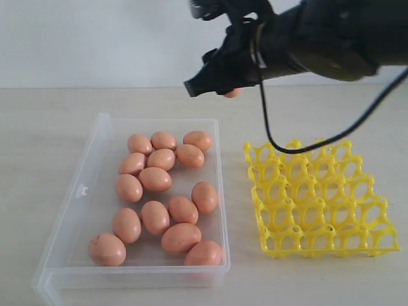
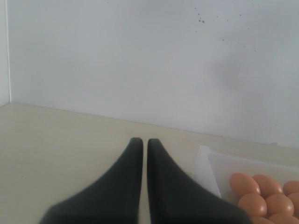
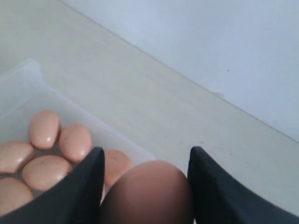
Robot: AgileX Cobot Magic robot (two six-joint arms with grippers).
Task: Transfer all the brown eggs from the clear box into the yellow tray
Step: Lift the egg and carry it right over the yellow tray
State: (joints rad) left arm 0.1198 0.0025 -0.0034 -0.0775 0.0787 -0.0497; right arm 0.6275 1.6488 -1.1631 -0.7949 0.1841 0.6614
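One egg [image 3: 147, 191], smooth and orange-brown, sat clamped between the fingers of the right claw [image 3: 147, 154], which stood fairly wide around it, up in the air near the far edge of the box [image 1: 95, 146]. Fifteen more eggs [image 1: 155, 179] (all alike, glossy ovals) lay loose on the box's clear floor. The yellow tray [image 1: 319, 197], an open lattice of cups, lay beside the box, not touching it. The left claw [image 2: 140, 142] was closed to a slit, holding nothing. Everything rested on a pale beige matte table [image 1: 38, 127] before a plain white wall [image 1: 95, 38].
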